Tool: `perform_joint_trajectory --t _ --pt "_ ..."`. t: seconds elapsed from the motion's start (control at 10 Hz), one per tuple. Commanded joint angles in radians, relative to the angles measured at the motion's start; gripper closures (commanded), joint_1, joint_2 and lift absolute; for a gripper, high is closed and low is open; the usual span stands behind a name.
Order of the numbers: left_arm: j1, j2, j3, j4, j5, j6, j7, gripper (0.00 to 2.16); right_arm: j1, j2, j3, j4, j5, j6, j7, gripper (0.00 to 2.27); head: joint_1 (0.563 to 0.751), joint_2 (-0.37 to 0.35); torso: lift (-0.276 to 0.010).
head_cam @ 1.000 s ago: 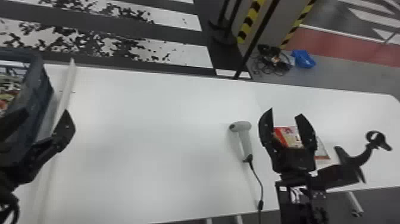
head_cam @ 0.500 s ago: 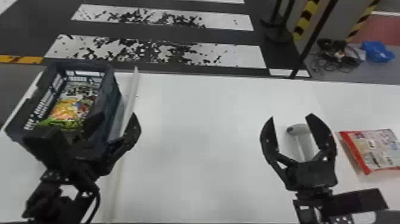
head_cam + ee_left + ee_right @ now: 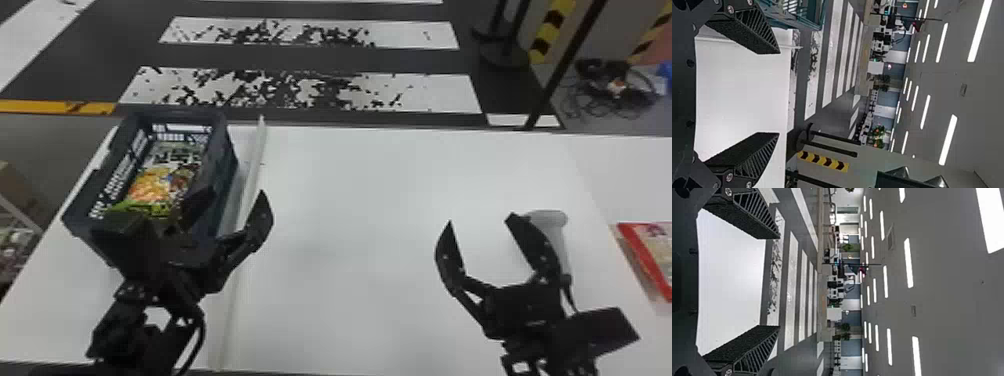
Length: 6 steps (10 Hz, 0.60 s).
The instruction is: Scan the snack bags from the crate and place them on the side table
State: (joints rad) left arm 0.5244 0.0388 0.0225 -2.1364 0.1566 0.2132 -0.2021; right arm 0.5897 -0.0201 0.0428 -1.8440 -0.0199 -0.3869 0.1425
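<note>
As the left gripper (image 3: 231,200) hangs near the close end of a dark crate (image 3: 227,157), its jaws stand wide apart. Colourful snack bags (image 3: 155,185) lie inside the crate. The right gripper (image 3: 481,221), also open wide, is above the white table (image 3: 350,200), partly hiding a pale handheld scanner (image 3: 556,232). Farther right, a red-edged bag (image 3: 652,250) rests on the side table (image 3: 627,175).

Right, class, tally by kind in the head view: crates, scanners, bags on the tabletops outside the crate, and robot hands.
Crate: 1
Scanner: 1
Bag outside the crate: 1
Left hand and right hand: 2
Total: 5
</note>
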Motion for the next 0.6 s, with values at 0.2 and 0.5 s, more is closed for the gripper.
perform_joint_trajectory --t 0.2,0.5 --pt "0.005 0.01 0.05 -0.1 -0.014 0.087 -0.014 0.15 -0.001 0.002 0.0 -0.029 -0.003 0.101 -0.003 0.06 0.695 0.022 -0.094" --pt "-0.107 0.078 0.251 -0.214 0.047 0.433 -0.065 0.15 -0.001 0.002 -0.001 -0.044 -0.003 0.119 -0.004 0.06 0.695 0.079 -0.094"
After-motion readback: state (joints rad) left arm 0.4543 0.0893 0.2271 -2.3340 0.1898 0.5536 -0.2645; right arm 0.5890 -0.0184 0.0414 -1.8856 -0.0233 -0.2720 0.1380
